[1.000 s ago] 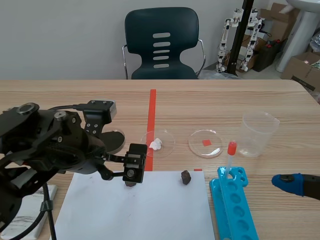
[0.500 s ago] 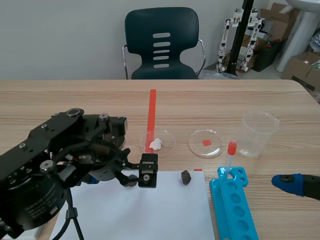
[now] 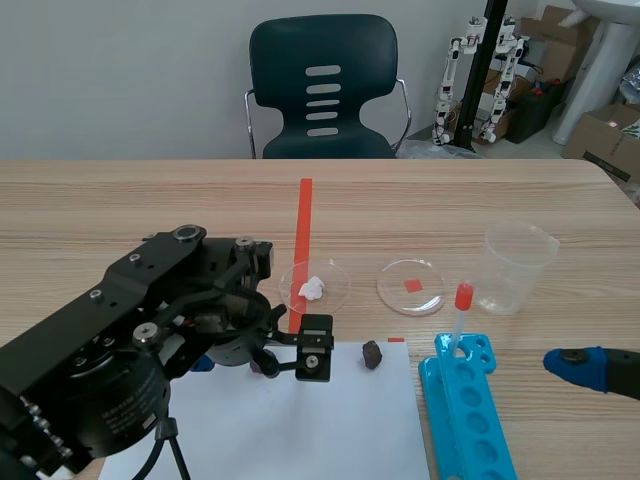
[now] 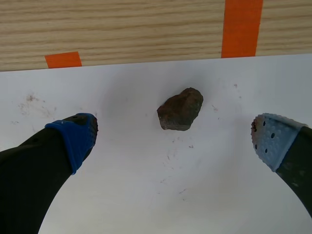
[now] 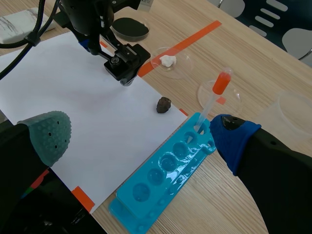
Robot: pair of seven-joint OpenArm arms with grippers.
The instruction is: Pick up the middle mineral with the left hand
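Moved rightward, left arm, its end effector spread astride mineral, not touching, gap plain only in left wrist view

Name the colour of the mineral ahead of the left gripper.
The mineral is dark brown; the left wrist view shows it best.

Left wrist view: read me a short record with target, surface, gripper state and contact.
target: brown mineral
surface: white paper on the wooden table
left gripper: open, one finger on each side of the mineral, which lies slightly ahead of the tips
contact: none, bare paper shows on both sides of the mineral
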